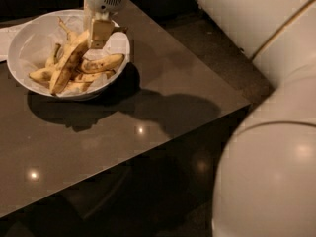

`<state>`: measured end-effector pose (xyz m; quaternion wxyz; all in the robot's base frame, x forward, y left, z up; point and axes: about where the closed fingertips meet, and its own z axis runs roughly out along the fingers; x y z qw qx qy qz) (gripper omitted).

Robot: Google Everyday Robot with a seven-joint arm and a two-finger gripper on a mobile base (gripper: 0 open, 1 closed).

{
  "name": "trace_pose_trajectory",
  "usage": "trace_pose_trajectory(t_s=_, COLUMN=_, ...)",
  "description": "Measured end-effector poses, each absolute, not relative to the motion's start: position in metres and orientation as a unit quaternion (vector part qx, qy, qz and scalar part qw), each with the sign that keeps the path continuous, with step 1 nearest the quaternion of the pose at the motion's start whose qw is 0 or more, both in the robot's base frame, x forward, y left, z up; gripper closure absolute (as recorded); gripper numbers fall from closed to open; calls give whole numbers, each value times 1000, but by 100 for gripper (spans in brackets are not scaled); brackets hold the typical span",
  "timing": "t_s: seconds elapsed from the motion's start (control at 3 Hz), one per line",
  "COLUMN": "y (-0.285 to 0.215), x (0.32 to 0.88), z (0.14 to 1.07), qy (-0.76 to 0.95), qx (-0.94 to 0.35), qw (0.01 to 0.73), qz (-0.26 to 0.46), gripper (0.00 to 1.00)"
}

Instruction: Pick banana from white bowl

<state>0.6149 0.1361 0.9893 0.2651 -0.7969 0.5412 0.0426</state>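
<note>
The white bowl (30,39) stands at the back left of the dark table, lined with white paper. The banana (68,65), long and brown-streaked, lies slanted in it, its upper end pointing at the gripper. My gripper (99,32) reaches down from the top edge into the bowl's right half, closed around the banana's upper end. It holds the banana.
Shorter spotted bananas (101,63) lie around the long one in the bowl. A white sheet (4,39) lies left of the bowl. The table's right corner (247,102) drops to a dark floor. My white arm body (276,157) fills the right side.
</note>
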Motion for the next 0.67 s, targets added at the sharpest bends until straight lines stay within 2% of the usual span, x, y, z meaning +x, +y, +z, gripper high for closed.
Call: trace_pose_trajectory(t_s=0.67, y=128, x=600, z=1003, qy=558, qx=-784, qw=271, qz=40, gripper=100)
